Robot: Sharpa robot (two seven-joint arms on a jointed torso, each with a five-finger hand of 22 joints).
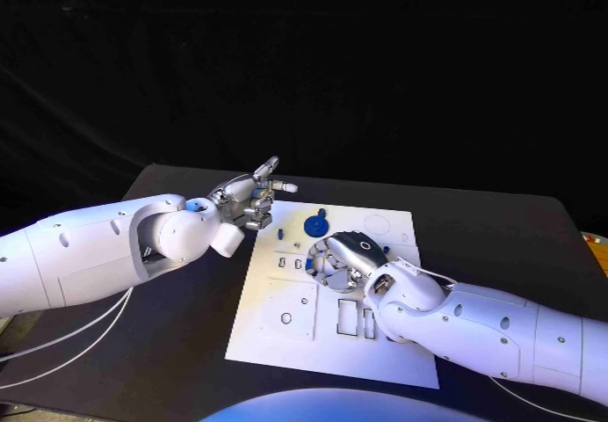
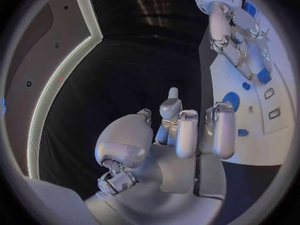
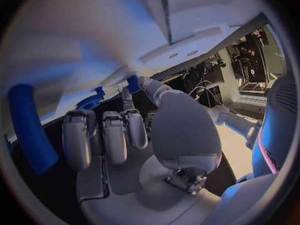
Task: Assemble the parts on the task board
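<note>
Right hand (image 1: 344,261) sits low over the task board (image 1: 285,330), fingers curled down onto its middle; likely seating a part, but whether it holds one I cannot tell. Task board lies flat mid-table. Blue round part (image 1: 315,228) rests on the board just beyond that hand, small blue part (image 1: 278,236) beside it near the board's far left edge. Left hand (image 1: 247,202) hovers off that far left corner, fingers curled, nothing in it, probably parked clear. Black table (image 1: 507,237) underneath.
</note>
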